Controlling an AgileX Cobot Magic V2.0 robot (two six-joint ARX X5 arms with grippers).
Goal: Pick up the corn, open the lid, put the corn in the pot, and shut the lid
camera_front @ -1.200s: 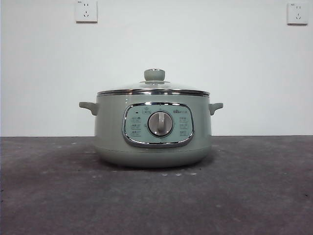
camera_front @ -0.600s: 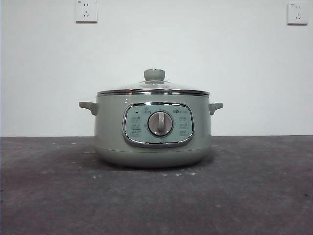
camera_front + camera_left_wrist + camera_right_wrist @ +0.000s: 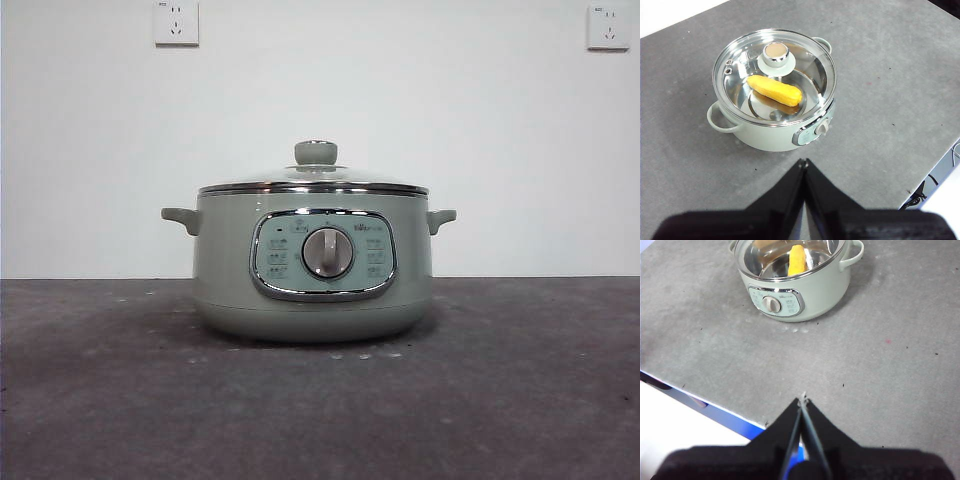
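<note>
The yellow-orange ridged cob of corn [image 3: 774,90] lies on the steel floor inside the round sage-green electric pot [image 3: 771,136], and the shallow glass lid with its steel rim and green knob [image 3: 775,52] sits squarely on top, so by the look of it every step is done and only a clean retreat is left. Doing that well means keeping both arms high and clear of the pot's side handles and leaving the lid alone; from the level front view its rim [image 3: 313,187] sits even all round, so no reseating seems needed.

The left gripper [image 3: 804,162] hangs above the grey desk [image 3: 890,75], jaws pressed together and holding nothing, with the pot well apart from it, beyond the tips on the control-panel side. The right gripper [image 3: 802,401] is likewise closed and empty, near the desk's front edge, with the pot far off ahead of it; through the glass the corn [image 3: 796,260] shows there too.
</note>
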